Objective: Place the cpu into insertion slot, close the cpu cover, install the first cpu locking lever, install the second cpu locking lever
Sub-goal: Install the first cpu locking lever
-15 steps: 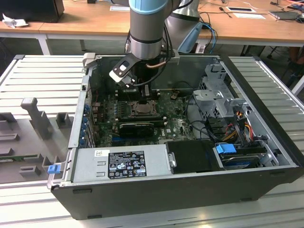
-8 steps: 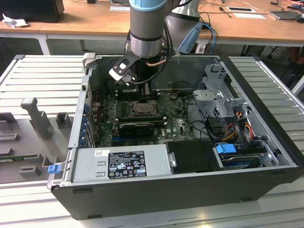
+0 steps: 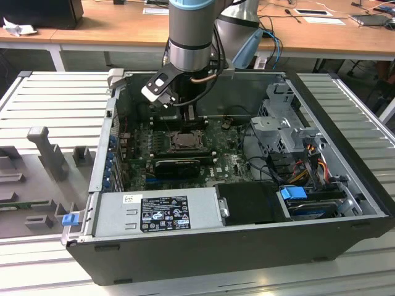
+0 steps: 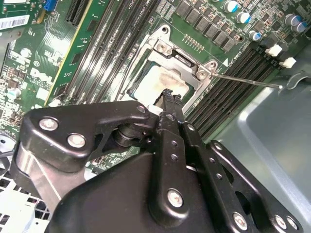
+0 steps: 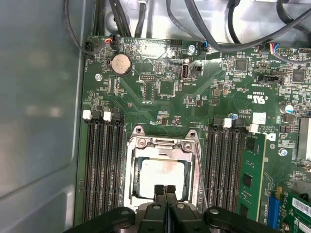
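Note:
The cpu [image 5: 163,171] lies flat in the insertion slot [image 3: 184,140], its pale top smeared with paste [image 4: 163,80]. The grey cpu cover [image 5: 163,143] is down around it, framing it [image 4: 183,59]. My gripper [image 5: 165,190] hangs right over the socket's edge with its two black fingers pressed together and nothing between them; their tips [image 4: 167,95] sit at the rim of the cpu. A thin wire locking lever [image 4: 248,81] sticks out sideways from the socket corner, unlatched; another wire lever [image 5: 198,170] runs along the socket's side. In the exterior view the gripper [image 3: 190,116] reaches down into the open computer case.
Black memory slots [image 5: 102,165] flank the socket on both sides. A grey power supply [image 3: 160,209] fills the case's front, a metal drive cage [image 3: 281,123] and cables stand at the exterior view's right. Case walls [image 3: 105,142] close in around the board.

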`<state>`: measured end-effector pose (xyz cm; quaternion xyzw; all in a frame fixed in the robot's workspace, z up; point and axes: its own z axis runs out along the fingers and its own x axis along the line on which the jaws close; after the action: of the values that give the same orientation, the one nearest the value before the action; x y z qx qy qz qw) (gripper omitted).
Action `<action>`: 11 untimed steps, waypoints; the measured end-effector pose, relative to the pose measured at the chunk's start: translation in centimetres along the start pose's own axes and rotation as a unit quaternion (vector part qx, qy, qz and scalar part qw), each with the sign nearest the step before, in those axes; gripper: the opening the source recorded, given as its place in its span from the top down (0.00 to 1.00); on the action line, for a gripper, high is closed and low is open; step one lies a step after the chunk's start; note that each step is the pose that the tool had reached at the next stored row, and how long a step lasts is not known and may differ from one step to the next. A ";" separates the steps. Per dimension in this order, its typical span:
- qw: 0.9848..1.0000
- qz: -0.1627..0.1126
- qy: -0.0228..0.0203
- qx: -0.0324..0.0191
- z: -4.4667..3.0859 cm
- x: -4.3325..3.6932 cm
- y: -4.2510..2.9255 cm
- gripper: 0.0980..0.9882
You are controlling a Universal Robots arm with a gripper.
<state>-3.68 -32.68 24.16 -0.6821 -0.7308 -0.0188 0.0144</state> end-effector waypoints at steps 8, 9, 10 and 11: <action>1.000 0.000 -0.002 0.000 -1.67 0.08 0.01 0.99; 1.000 0.000 -0.003 0.000 -1.85 0.09 0.02 0.99; 1.000 0.000 -0.003 0.000 -2.06 0.10 0.02 0.99; 1.000 0.000 -0.003 0.000 -2.25 0.10 0.02 0.99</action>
<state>-3.68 -32.68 26.41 -0.6822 -0.7309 -0.0166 0.0123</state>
